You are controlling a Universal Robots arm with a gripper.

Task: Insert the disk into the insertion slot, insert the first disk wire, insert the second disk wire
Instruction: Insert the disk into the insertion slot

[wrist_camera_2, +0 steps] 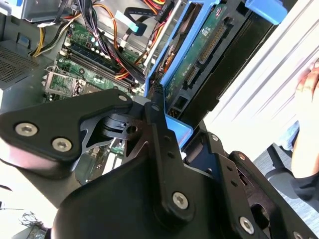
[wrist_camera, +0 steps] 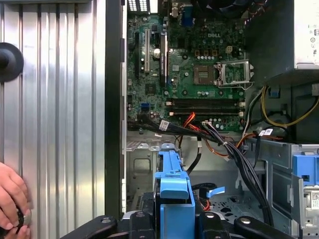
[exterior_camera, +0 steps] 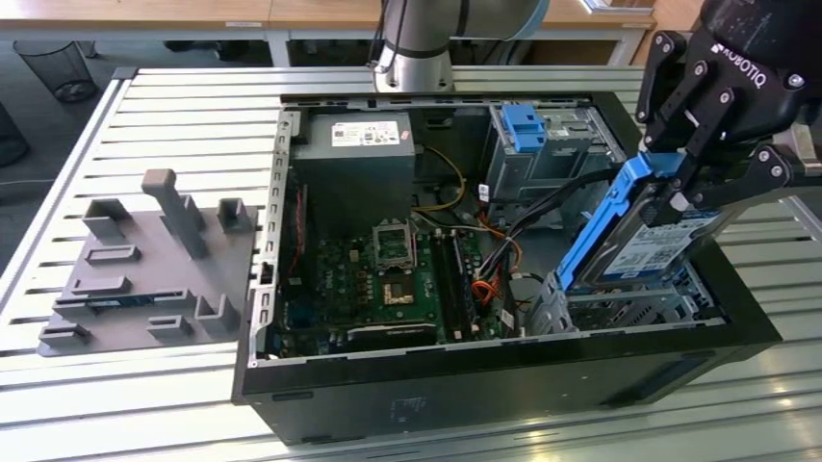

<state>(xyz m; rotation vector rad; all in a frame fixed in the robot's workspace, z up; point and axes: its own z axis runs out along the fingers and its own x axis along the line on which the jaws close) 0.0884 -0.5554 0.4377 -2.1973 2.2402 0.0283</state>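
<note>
In the exterior view my gripper (exterior_camera: 683, 188) is shut on the disk (exterior_camera: 642, 241), a silver-grey drive with a white label in a bright blue carrier. The disk hangs steeply tilted, its lower end just above the insertion slot (exterior_camera: 629, 306), the low perforated silver cage at the case's front on the exterior view's right. The second wrist view shows the disk's green circuit side (wrist_camera_2: 199, 55) between my black fingers (wrist_camera_2: 155, 102). In the first wrist view the blue carrier edge (wrist_camera: 172, 184) points at the silver cage (wrist_camera: 142, 164). Loose black and orange wires (wrist_camera: 219, 144) and a blue-ended one (wrist_camera: 215, 191) lie beside it.
The open computer case (exterior_camera: 514, 346) holds a green motherboard (exterior_camera: 385, 279), a power supply (exterior_camera: 353, 154) and a taller grey cage with a blue tab (exterior_camera: 526, 130). A grey fixture plate (exterior_camera: 141, 260) with upright blocks lies at the exterior view's left. A person's hand (wrist_camera: 12, 199) rests on the slatted table.
</note>
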